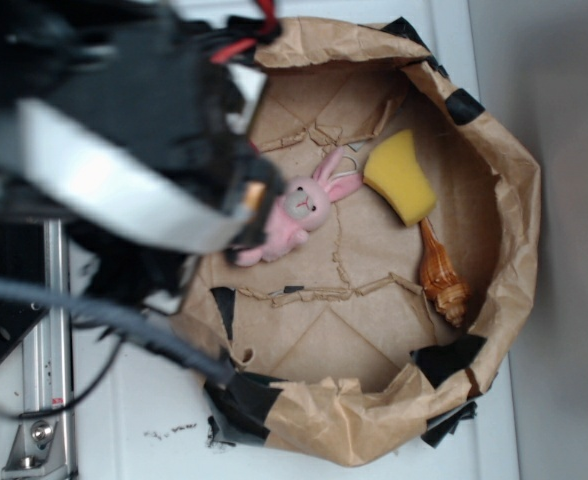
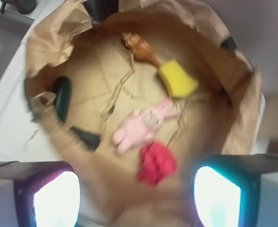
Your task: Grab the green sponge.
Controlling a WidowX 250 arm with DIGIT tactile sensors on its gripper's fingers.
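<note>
The green sponge (image 1: 401,176) is a yellow foam wedge lying on the floor of the brown paper bag (image 1: 514,230), at its far right side. In the wrist view the sponge (image 2: 177,79) shows above and right of centre. My gripper (image 2: 136,198) is high over the bag's near rim, well short of the sponge, open wide with only the paper wall showing between its fingers. In the exterior view the arm (image 1: 124,150) covers the upper left, and the fingertips are hidden there.
A pink plush bunny (image 1: 296,212) lies left of the sponge. A brown spiral seashell (image 1: 441,275) lies just below it. A red wrinkly cloth lump (image 2: 156,163) sits close to my fingers. Black tape patches (image 1: 244,400) line the bag's rim.
</note>
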